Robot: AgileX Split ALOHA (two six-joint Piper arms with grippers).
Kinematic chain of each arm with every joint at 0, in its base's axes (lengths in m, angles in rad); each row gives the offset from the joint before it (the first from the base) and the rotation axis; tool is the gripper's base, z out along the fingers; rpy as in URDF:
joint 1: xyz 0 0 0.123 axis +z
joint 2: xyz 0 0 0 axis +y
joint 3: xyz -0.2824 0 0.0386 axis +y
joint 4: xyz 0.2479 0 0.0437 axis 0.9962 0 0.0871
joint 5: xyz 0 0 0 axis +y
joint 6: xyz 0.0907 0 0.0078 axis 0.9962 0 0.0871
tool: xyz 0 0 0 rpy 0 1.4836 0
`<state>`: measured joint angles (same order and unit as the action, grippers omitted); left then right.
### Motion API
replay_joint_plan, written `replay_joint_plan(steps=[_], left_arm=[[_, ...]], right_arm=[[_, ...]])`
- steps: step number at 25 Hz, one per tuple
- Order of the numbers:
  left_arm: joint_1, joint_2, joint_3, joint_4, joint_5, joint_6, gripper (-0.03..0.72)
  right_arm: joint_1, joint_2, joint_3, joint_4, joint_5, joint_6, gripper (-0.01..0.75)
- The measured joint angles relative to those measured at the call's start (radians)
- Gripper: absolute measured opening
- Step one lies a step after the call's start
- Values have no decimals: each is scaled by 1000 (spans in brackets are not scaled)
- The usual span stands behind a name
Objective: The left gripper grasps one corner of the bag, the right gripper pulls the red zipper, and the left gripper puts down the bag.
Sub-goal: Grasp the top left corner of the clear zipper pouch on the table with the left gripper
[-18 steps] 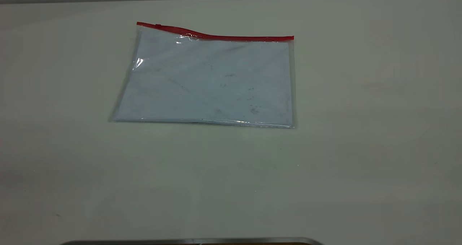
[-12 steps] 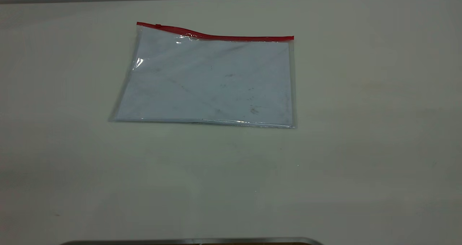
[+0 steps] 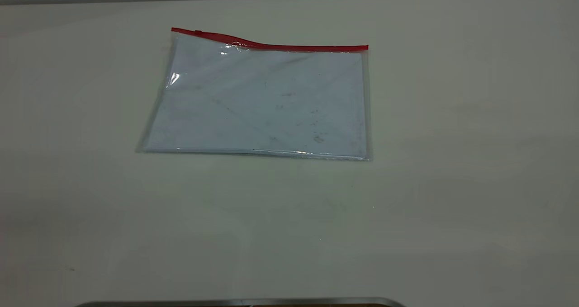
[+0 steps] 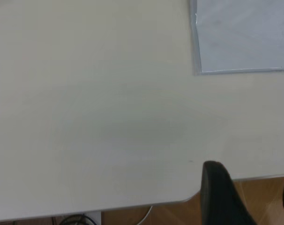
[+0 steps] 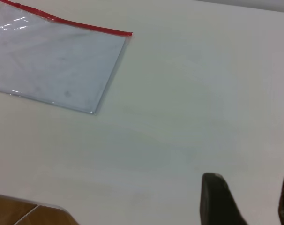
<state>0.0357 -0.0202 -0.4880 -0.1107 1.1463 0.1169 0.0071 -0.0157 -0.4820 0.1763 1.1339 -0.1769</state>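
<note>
Nothing moved; bag (image 3: 258,101) far from claws.

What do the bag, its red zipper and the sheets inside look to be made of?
The bag: seemingly clear, glossy soft plastic; bright glints near one corner, and its contents show through. The red zipper: probably plastic, a thin bright red strip that waves with the edge, with a small slider tab. The sheets: likely paper, matte white with grey scuffs, though this is uncertain through the film.

Glossy clear plastic bag (image 3: 258,103), scuffed white sheets inside, matt smooth table (image 3: 452,162)
</note>
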Motion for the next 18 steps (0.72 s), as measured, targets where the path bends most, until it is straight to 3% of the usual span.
replay_joint_plan(steps=[18], left_arm=[[0, 0, 0, -11, 0, 0, 393]], right_arm=[[0, 0, 0, 0, 0, 0, 358]])
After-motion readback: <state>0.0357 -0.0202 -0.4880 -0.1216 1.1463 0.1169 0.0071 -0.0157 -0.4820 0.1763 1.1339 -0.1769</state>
